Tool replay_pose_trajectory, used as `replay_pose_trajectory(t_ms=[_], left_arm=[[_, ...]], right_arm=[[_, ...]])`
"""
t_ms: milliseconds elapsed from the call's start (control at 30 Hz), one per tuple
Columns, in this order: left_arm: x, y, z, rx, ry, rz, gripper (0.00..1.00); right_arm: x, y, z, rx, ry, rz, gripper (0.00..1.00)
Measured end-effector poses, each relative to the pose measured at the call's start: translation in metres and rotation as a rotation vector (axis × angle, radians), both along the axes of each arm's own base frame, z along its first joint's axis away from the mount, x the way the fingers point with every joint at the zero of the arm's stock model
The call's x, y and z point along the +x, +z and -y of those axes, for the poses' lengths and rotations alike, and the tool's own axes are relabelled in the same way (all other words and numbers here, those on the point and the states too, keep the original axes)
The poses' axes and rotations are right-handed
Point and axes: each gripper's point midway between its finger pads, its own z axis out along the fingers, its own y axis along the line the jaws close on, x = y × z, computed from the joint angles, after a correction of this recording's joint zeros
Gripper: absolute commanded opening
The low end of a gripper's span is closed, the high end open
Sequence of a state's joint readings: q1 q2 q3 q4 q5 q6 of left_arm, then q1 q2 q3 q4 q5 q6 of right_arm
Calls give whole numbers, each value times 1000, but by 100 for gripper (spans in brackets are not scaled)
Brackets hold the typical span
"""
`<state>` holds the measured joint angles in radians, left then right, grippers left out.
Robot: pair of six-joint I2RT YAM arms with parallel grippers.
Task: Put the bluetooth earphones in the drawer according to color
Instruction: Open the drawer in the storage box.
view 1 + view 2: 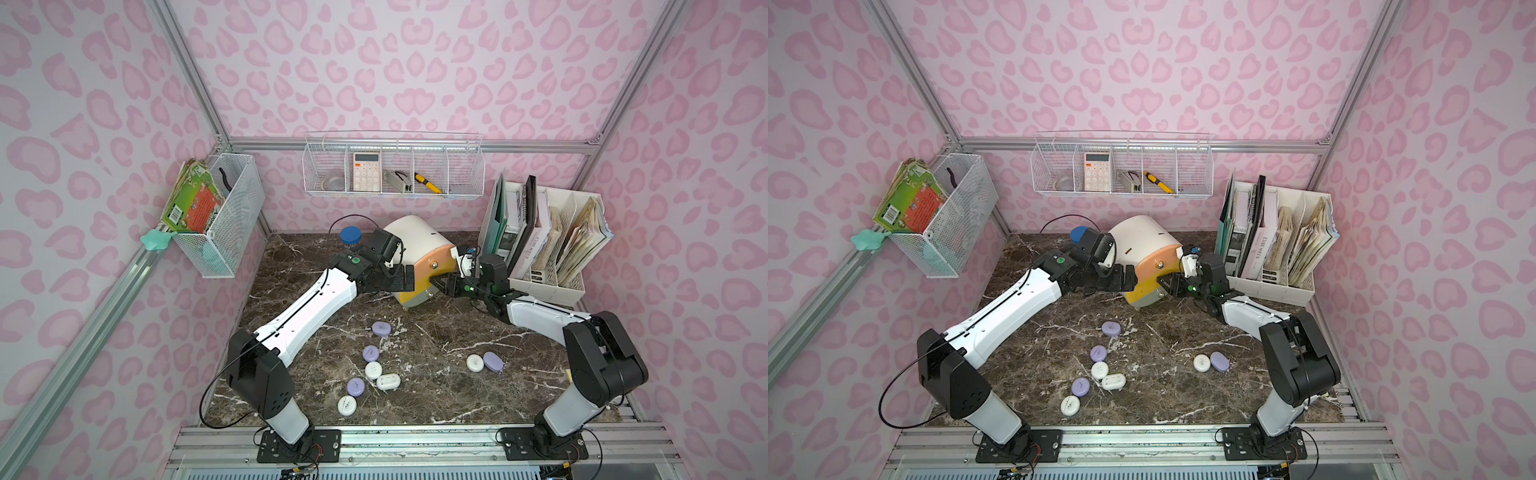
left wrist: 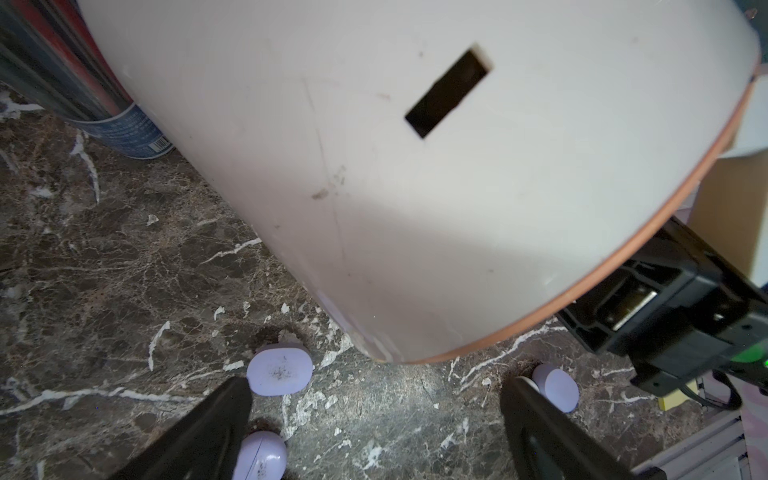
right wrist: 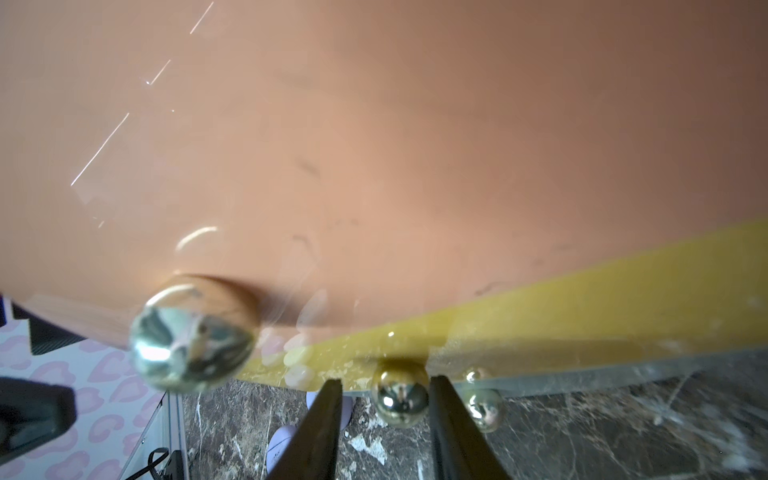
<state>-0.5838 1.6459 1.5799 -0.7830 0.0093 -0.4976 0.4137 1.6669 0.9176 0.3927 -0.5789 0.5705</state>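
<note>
The drawer cabinet [image 1: 415, 237] [image 1: 1142, 235] is white and arch-topped and seems to lean back at the rear middle. Its peach [image 1: 428, 262] and yellow [image 1: 411, 293] fronts face my right arm. My right gripper [image 1: 440, 284] [image 3: 386, 382] has its jaws either side of the yellow drawer's metal knob [image 3: 400, 399], with a gap on one side. My left gripper [image 1: 409, 279] [image 2: 378, 386] stands wide open against the cabinet's white side wall [image 2: 374, 187], holding nothing. Several lilac [image 1: 381, 328] [image 2: 279, 370] and white [image 1: 388, 381] earphones lie loose on the marble.
A blue-capped can [image 1: 350, 235] stands behind my left wrist. A white file rack [image 1: 552, 274] full of folders sits just behind my right arm. Wire baskets hang on the back wall [image 1: 392, 166] and the left wall [image 1: 224, 216]. One white-and-lilac pair [image 1: 484, 362] lies apart at front right.
</note>
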Motion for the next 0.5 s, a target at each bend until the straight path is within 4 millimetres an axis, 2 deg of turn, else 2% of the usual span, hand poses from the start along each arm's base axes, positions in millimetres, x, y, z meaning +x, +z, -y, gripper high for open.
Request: replay_pose_trajectory(t_ms=[300, 500], left_arm=[[1, 0, -1, 5, 4, 3, 99], [1, 0, -3, 9, 9, 7, 99]], right_arm=[[3, -3, -2, -5, -10, -7, 37], [5, -6, -3, -2, -21, -31, 33]])
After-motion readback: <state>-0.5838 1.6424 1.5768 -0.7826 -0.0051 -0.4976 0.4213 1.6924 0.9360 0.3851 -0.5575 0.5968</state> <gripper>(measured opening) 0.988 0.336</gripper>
